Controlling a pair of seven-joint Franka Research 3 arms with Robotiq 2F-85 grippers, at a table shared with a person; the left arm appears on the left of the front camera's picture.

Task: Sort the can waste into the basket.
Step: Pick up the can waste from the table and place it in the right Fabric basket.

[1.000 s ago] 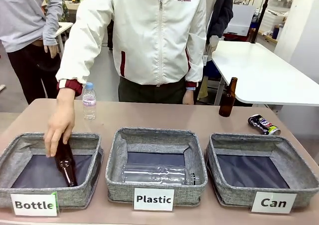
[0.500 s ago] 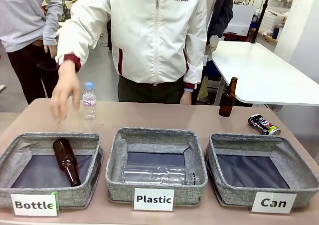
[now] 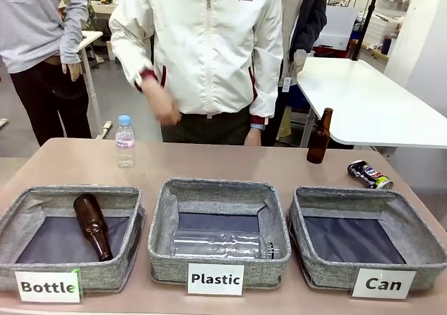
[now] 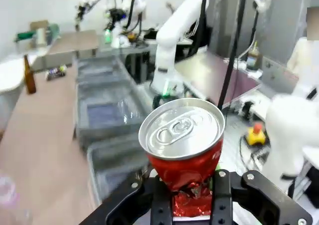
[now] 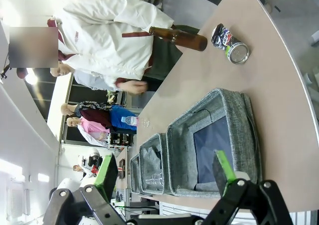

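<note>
the left gripper (image 4: pixel 190 187) is clamped on the crumpled lower part of the red crushed can (image 4: pixel 182 135), which stands up between its fingers with its silver pull-tab top facing the wrist camera. the right gripper (image 5: pixel 167 171) is spread wide with nothing between its green pads, on the robot's side of the grey basket (image 3: pixel 328 273) carrying the "can" card. the dark blue-black can (image 3: pixel 370 174) lies on its side on the table (image 3: pixel 230 165) just behind that basket's far right corner, well apart from both grippers and near an upright brown bottle (image 3: pixel 319 137).
</note>
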